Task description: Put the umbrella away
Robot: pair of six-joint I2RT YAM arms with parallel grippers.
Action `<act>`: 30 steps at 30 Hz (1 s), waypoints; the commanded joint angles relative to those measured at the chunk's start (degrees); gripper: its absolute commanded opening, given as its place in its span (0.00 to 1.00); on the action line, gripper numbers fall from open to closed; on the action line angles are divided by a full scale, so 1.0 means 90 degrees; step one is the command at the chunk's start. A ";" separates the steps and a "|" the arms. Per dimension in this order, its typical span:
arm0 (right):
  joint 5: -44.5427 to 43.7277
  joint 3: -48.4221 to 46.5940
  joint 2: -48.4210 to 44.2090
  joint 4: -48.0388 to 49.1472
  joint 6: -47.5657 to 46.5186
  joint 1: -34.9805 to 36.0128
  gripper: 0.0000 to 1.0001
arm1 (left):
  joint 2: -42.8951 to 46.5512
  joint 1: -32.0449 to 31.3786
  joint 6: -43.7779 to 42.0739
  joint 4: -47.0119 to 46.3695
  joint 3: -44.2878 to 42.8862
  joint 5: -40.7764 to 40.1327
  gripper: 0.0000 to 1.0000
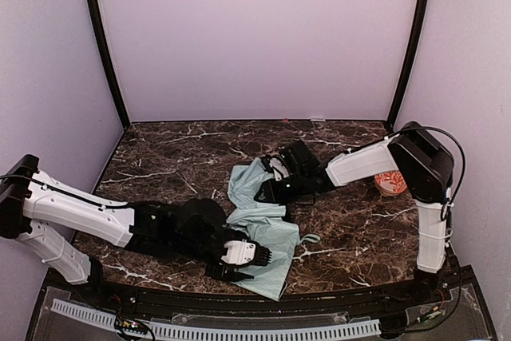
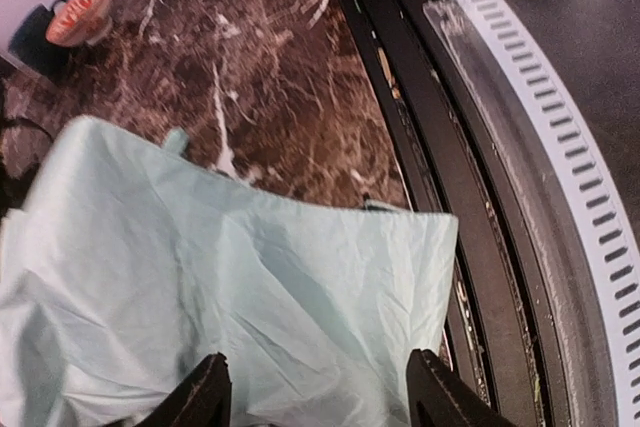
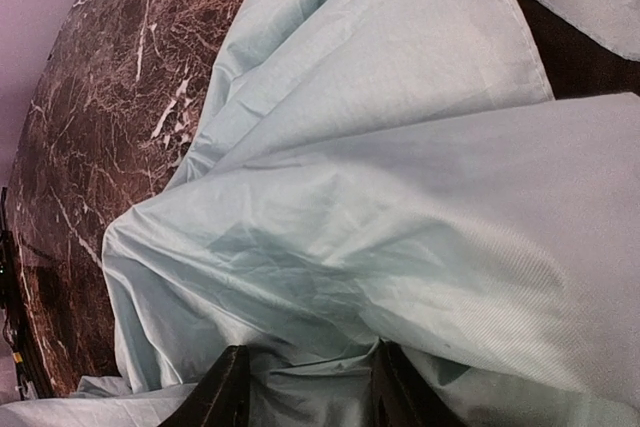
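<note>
Left tool [image 2: 318,389] gapes over umbrella [image 2: 200,277] hem (at table edge [image 2: 388,152]) — right tool [image 3: 310,384] grips.

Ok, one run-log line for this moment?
pale mint-green folding umbrella: canopy spread loose on dark marble table | left gripper: open above canopy edge | right gripper: shut on canopy fabric

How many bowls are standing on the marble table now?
1. The orange-and-white bowl sits near the right edge of the table, close beside the right arm and apart from the umbrella. The arms or the fabric may hide more.
</note>
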State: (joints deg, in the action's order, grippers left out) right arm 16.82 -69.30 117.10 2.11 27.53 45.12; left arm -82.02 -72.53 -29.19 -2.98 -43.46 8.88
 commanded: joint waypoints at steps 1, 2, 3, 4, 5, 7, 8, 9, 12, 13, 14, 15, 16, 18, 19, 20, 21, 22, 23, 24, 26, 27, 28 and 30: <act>-0.0144 -0.0248 0.0173 -0.0689 -0.0102 0.0126 0.42 | -0.0468 0.0022 -0.0175 0.0038 0.0325 -0.0324 0.63; -0.0159 -0.0304 0.0168 -0.0718 -0.0133 0.0149 0.42 | -0.0626 0.0027 -0.0164 0.0037 0.0303 -0.0468 0.63; -0.0141 -0.0328 0.0148 -0.0722 -0.0160 0.0168 0.42 | -0.0771 0.0023 -0.0170 0.0035 0.0295 -0.0562 0.63; -0.0120 -0.0357 0.0134 -0.0721 -0.0183 0.0192 0.42 | -0.0896 0.0022 -0.0203 -0.0019 0.0310 -0.0690 0.63; -0.0105 -0.0373 0.0119 -0.0722 -0.0203 0.0212 0.42 | -0.1009 0.0022 -0.0229 -0.0104 0.0351 -0.0824 0.63; -0.0065 -0.0381 0.0103 -0.0731 -0.0216 0.0237 0.42 | -0.1201 0.0024 -0.0238 -0.0356 0.0420 -0.1147 0.61; -0.0028 -0.0377 0.0096 -0.0732 -0.0217 0.0256 0.42 | -0.1272 0.0022 -0.0211 -0.0415 0.0403 -0.1287 0.58; 0.0017 -0.0372 0.0096 -0.0724 -0.0225 0.0275 0.42 | -0.1323 0.0022 -0.0175 -0.0428 0.0367 -0.1388 0.54; 0.0175 -0.0374 0.0093 -0.0709 -0.0286 0.0350 0.42 | -0.1234 0.0022 -0.0143 -0.0490 0.0348 -0.1431 0.41; 0.0241 -0.0387 0.0099 -0.0720 -0.0306 0.0372 0.42 | -0.1132 0.0022 -0.0157 -0.0577 0.0396 -0.1391 0.41; 0.0329 -0.0407 0.0098 -0.0743 -0.0327 0.0391 0.42 | -0.1084 0.0022 -0.0201 -0.0654 0.0454 -0.1320 0.42; 0.0398 -0.0443 0.0075 -0.0785 -0.0341 0.0403 0.42 | -0.1052 0.0022 -0.0256 -0.0680 0.0501 -0.1234 0.46; 0.0414 -0.0479 0.0023 -0.0843 -0.0372 0.0415 0.42 | -0.1063 0.0022 -0.0291 -0.0658 0.0520 -0.1186 0.48; 0.0313 -0.0565 -0.0131 -0.1045 -0.0503 0.0418 0.43 | -0.1138 0.0022 -0.0311 -0.0564 0.0497 -0.1243 0.49; 0.0223 -0.0605 -0.0239 -0.1166 -0.0580 0.0408 0.43 | -0.1158 0.0022 -0.0298 -0.0491 0.0480 -0.1279 0.49; 0.0086 -0.0653 -0.0371 -0.1294 -0.0696 0.0393 0.43 | -0.1167 0.0022 -0.0278 -0.0443 0.0475 -0.1297 0.50; -0.0082 -0.0727 -0.0508 -0.1452 -0.0866 0.0363 0.44 | -0.1148 0.0022 -0.0240 -0.0432 0.0474 -0.1299 0.50; -0.0178 -0.0808 -0.0649 -0.1644 -0.1001 0.0312 0.44 | -0.1116 0.0022 -0.0200 -0.0426 0.0474 -0.1281 0.50; -0.0284 -0.0889 -0.0806 -0.1814 -0.1146 0.0248 0.45 | -0.1062 0.0026 -0.0158 -0.0416 0.0474 -0.1267 0.50; -0.0396 -0.0969 -0.0991 -0.2062 -0.1299 0.0179 0.46 | -0.1009 0.0022 -0.0132 -0.0398 0.0487 -0.1241 0.50; -0.0750 -0.1099 -0.1398 -0.2402 -0.1682 0.0071 0.48 | -0.0877 0.0022 -0.0093 -0.0419 0.0574 -0.1225 0.50; -0.0950 -0.1137 -0.1608 -0.2523 -0.1897 0.0051 0.51 | -0.0810 0.0023 -0.0092 -0.0470 0.0644 -0.1235 0.51; -0.1150 -0.1167 -0.1846 -0.2609 -0.2159 0.0059 0.54 | -0.0739 0.0027 -0.0067 -0.0523 0.0710 -0.1244 0.51; -0.1268 -0.1179 -0.2271 -0.2739 -0.2618 0.0080 0.62 | -0.0631 0.0022 0.0075 -0.0599 0.0783 -0.1285 0.52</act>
State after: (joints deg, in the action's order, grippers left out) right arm 11.18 -77.21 104.95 -18.37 13.96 46.30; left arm -91.26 -72.55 -30.46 -8.12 -38.28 -1.61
